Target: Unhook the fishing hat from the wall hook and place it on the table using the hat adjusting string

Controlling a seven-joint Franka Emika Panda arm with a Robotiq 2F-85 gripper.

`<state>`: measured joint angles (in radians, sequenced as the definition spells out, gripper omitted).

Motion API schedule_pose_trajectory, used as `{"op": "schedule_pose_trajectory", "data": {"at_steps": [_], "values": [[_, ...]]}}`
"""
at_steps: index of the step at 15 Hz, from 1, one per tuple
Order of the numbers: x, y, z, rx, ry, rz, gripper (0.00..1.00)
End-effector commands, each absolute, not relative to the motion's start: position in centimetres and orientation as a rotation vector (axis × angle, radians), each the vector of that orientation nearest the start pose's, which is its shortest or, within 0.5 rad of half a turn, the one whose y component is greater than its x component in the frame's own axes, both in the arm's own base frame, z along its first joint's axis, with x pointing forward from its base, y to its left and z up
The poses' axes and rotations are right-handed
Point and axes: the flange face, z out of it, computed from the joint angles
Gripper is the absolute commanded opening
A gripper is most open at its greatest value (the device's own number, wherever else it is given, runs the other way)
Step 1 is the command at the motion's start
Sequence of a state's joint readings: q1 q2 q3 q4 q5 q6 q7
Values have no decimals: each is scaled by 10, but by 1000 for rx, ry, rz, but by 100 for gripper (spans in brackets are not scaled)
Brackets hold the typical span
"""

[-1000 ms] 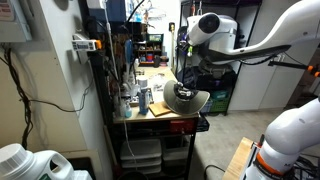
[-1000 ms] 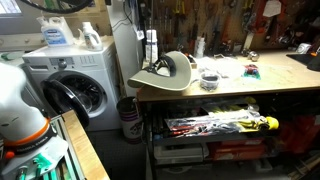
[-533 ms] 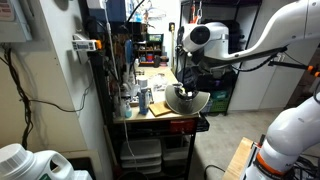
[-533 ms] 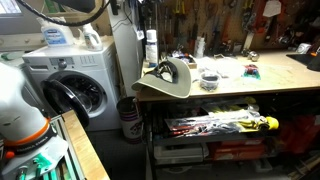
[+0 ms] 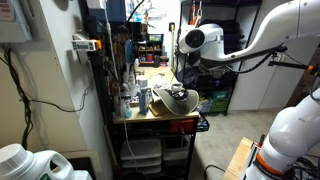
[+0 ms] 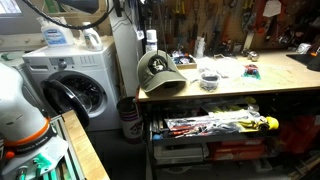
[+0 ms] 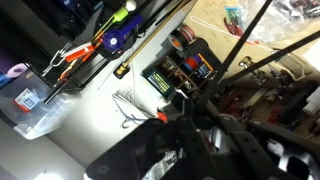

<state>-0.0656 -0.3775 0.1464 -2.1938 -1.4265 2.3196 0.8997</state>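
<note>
- Nearest in an exterior view, one washing machine (image 6: 70,85) stands left of the counter (image 6: 260,92), with two bottles (image 6: 57,34) on its top.
- The one counter has a tan top and a tan front edge. The shelf under it holds a bundle of yellow and red tools (image 6: 225,125).
- One fishing hat (image 6: 158,72) sits on the counter's left end, tipped over, with its brim reaching the left edge.
- The fingers (image 5: 187,72), on the one white arm (image 5: 262,42), hang well above the hat. They are dark and small here and blurred in the wrist view, so I cannot tell how far open they are or whether they grip anything.
- The hat adjusting string (image 7: 248,38) shows as two taut dark strands running from the upper right down towards the blur.
- Right of the hat lies one round tin (image 6: 210,80).
- Farthest, hanging tools (image 6: 220,20) cover the wall.
</note>
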Motion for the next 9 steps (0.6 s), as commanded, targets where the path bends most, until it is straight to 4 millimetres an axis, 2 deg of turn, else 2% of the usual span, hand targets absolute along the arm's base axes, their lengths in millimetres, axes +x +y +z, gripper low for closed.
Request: {"op": "schedule_pose_trajectory", "data": {"at_steps": [1, 7, 8, 9], "values": [[493, 30, 593, 1959, -24, 996, 45], [497, 31, 581, 2071, -102, 871, 92], [496, 32, 581, 2122, -108, 844, 98], [495, 33, 582, 2196, -117, 802, 100]]}}
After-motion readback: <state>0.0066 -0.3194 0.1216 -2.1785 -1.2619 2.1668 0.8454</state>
